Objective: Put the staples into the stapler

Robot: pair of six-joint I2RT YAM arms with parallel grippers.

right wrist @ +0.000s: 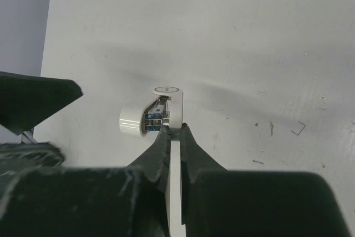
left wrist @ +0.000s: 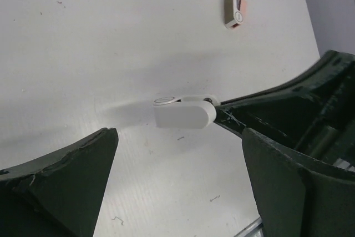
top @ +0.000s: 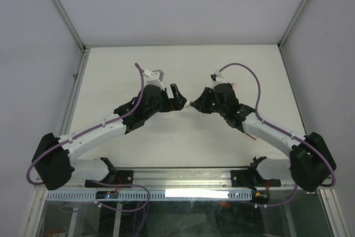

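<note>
Left wrist view: the stapler (left wrist: pixel 186 114) hangs above the tabletop (left wrist: pixel 83 54), at 12 o'clock from the wide-open left gripper (left wrist: pixel 178 137). Its long axis runs 9-to-3, its 3 o'clock end pinched by the right gripper (right wrist: pixel 175 131).

I count two arms, the left arm (top: pixel 94 134) and the right arm (top: pixel 272 131). There are two hands, the left hand (top: pixel 180 99) and the right hand (right wrist: pixel 176 129), and two purple cables (top: pixel 142 81) (top: pixel 256 81). I see one stapler (right wrist: pixel 161 112), one small pink-and-grey object (left wrist: pixel 234 10) and one desk (top: pixel 183 65).
</note>
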